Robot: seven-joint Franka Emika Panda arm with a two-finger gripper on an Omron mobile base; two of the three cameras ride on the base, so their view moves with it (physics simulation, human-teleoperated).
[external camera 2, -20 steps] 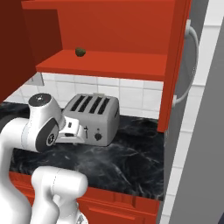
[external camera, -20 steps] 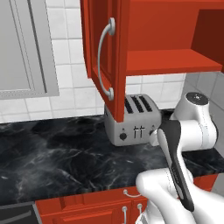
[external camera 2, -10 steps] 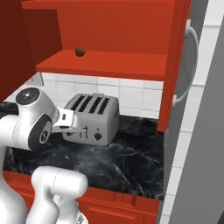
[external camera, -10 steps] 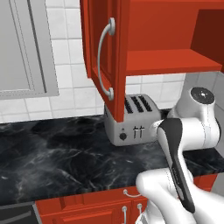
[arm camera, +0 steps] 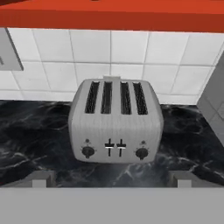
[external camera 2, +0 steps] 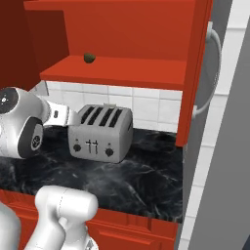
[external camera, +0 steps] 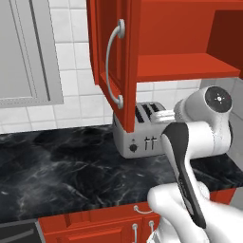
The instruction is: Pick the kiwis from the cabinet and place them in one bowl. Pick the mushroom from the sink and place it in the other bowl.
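a glossy red wall cabinet [external camera 2: 122, 34] is being shown with its door [external camera: 114, 61] standing open, the long curved silver handle [external camera: 113, 71] facing outward. one small round dull-brown kiwi [external camera 2: 89, 58] is being seen resting on the red shelf [external camera 2: 117, 71], toward its left part and well back from the front edge, nothing touching it.

The arm [external camera: 199, 137] consists of glossy white rounded link housings joined by dark grey to black joint sections. Each round joint end carries a flat dark grey cap [external camera: 217, 97] with small light screw dots. The fingers [arm camera: 41, 178] are small, blocky and grey.
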